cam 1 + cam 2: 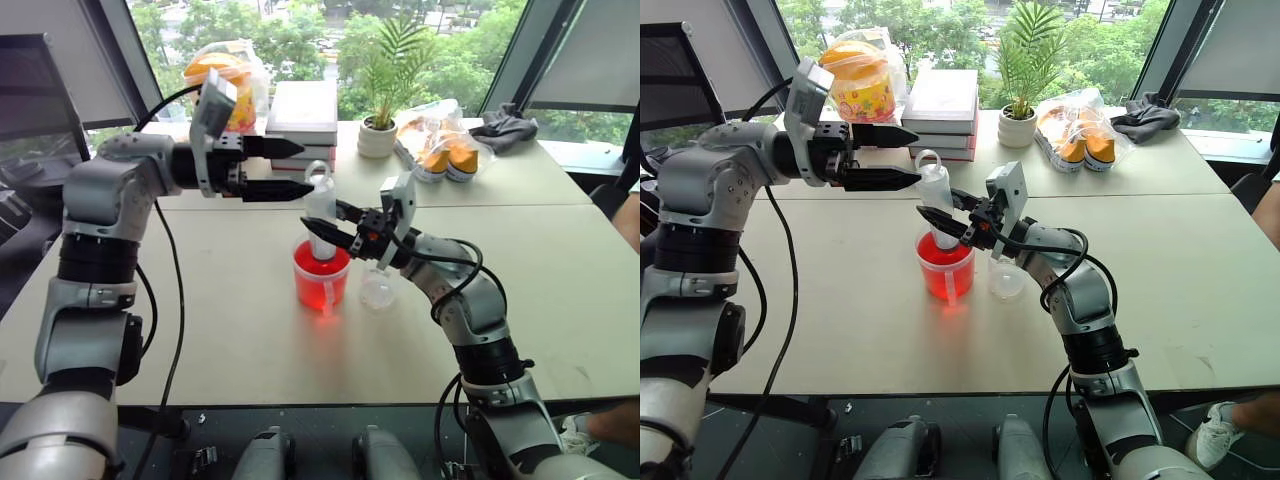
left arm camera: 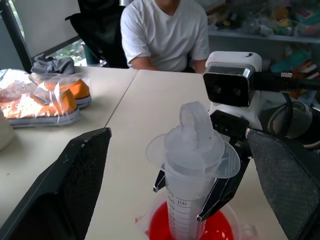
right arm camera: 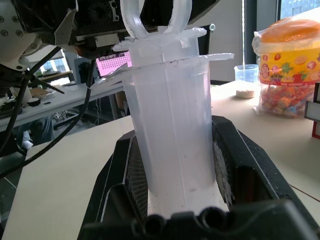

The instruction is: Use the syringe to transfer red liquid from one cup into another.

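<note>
The syringe (image 1: pixel 320 208) stands upright with its lower end inside the red cup (image 1: pixel 322 276); its tip is hidden in the red liquid (image 2: pixel 220 231). My right gripper (image 1: pixel 333 229) is shut on the clear barrel (image 3: pixel 172 145) from the right, just above the cup's rim. My left gripper (image 1: pixel 307 168) points level from the left and is open, its black fingertips just short of the plunger's ring (image 2: pixel 193 119). Nothing sits between its fingers (image 2: pixel 67 185). The small colourless cup (image 1: pixel 377 290) stands right beside the red cup, under my right wrist.
At the table's far side are a stack of books (image 1: pixel 303 112), a potted plant (image 1: pixel 379 128), a bag of snacks (image 1: pixel 232 75), bagged orange shoes (image 1: pixel 446 152) and a grey cloth (image 1: pixel 505 128). A person in a white shirt (image 2: pixel 165 35) sits at the table's right end.
</note>
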